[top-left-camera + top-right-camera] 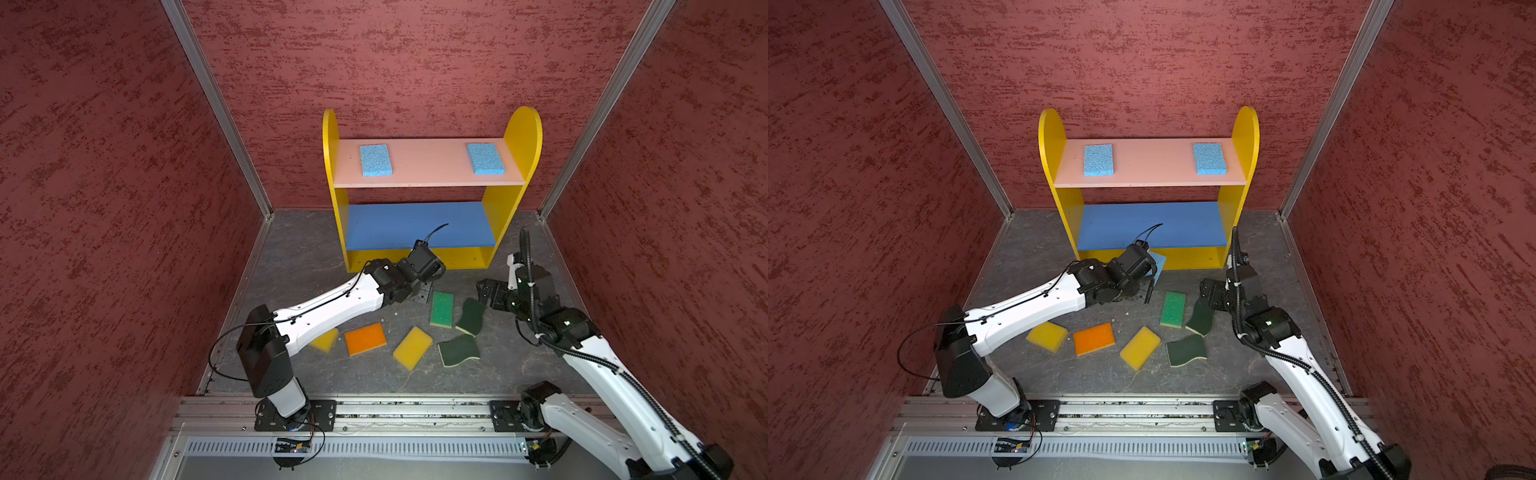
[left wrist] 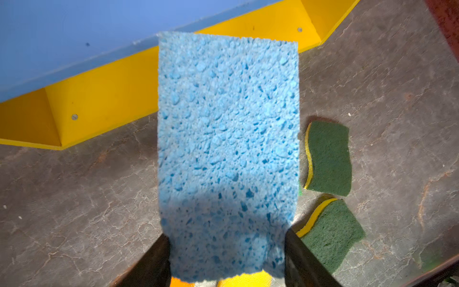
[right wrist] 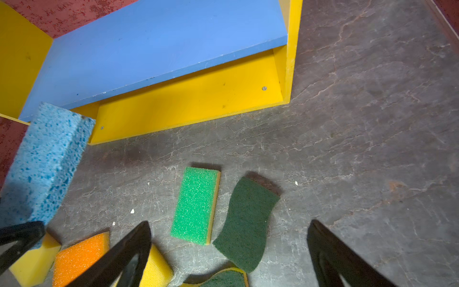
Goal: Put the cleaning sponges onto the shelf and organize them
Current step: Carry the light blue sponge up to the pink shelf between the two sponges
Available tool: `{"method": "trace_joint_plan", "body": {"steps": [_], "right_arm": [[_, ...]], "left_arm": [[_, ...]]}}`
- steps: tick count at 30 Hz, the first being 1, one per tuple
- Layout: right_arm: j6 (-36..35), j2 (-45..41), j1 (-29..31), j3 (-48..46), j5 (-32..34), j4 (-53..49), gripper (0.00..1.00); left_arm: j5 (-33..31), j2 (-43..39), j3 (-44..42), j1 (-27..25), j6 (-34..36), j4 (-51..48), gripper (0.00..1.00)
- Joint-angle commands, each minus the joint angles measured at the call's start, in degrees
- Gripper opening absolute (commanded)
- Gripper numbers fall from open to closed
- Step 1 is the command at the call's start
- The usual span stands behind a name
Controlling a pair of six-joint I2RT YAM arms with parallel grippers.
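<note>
Left tool [image 2: 227,236] clamped blue sponge [image 2: 227,136] by one short end, mid-frame before shelf [image 1: 523,137], likely so it lands flat there; right tool [image 3: 229,223] gaped empty over dark green sponge [image 3: 246,218], lower centre; six sponges [image 1: 412,347] loose on worktop [image 1: 316,257].

Shelf [image 1: 524,137]: yellow sides, pink top board, blue middle board.
Porous sponge [image 2: 228,149]: light blue, darker flecks.
Wavy sponges [image 2: 327,159]: dark green over yellow.
Desk [image 3: 372,124]: grey, pale veins.

Bright, even light from above; little glare.
Short soft shadows on the floor [image 1: 374,374]; walls [image 1: 83,208] stretch toward both top views' edges; a shadow dims part of the light blue sponge [image 2: 227,149].
</note>
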Motion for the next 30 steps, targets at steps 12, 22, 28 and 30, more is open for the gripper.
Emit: {"method": "trace_joint_plan", "body": {"steps": [12, 22, 28, 30], "right_arm": [[-1.09, 0.36, 0.3, 3.16, -0.64, 1.59, 0.99], [-0.91, 0.95, 0.31, 3.33, -3.0, 2.39, 0.99], [-0.65, -0.58, 0.32, 3.4, -3.41, 2.5, 0.99], [-0.65, -0.67, 0.28, 3.32, -3.85, 2.54, 0.99]], "left_arm": [[-6.15, -0.72, 15.76, 0.17, 9.32, 3.81, 0.66], [-6.49, 6.03, 30.16, 0.4, 15.67, 9.66, 0.67], [-7.62, 10.95, 36.97, 1.39, 16.81, 9.97, 0.67], [-7.95, 11.76, 38.08, 2.04, 16.69, 10.47, 0.67]]}}
